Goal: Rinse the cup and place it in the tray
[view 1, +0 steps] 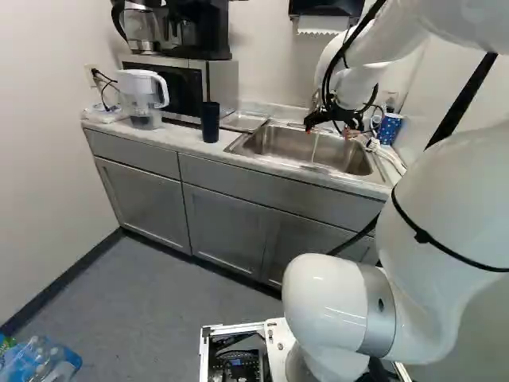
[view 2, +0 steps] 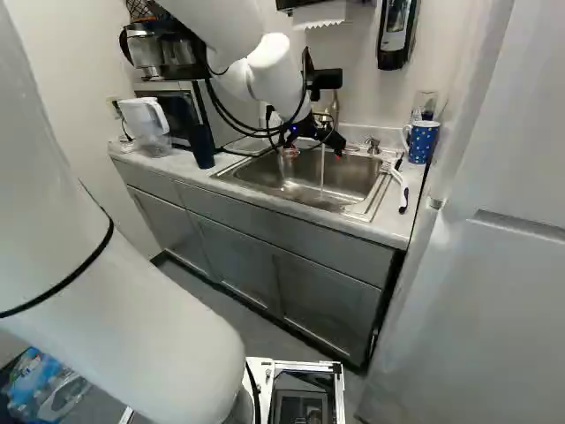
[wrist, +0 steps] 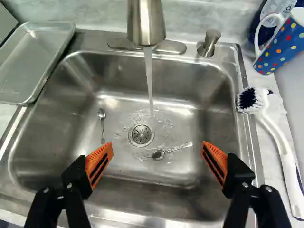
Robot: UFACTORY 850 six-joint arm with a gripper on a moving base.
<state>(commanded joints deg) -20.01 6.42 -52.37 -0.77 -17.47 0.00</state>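
Over the sink, my gripper [view 1: 327, 132] hangs with its fingers wide apart; in the wrist view the gripper [wrist: 157, 147] is open with nothing between its pads. Water [wrist: 149, 80] runs from the faucet [wrist: 146, 23] into the basin, ahead of the fingers. A dark blue cup [view 1: 210, 122] stands upright on the counter near the microwave. A blue mug with coloured dots [wrist: 285, 45] stands at the sink's other side, beside the wall. The shallow metal tray [wrist: 31, 61] lies beside the basin, on the dark cup's side. The gripper touches neither cup.
Two spoons [wrist: 159, 154] lie in the sink [wrist: 209, 80] by the drain. A white brush [wrist: 280, 142] rests along the sink's edge, near the mug. A water pitcher [view 1: 145, 99] and a microwave [view 1: 219, 83] stand on the counter [view 1: 171, 137]. A soap dispenser [view 2: 395, 34] hangs on the wall.
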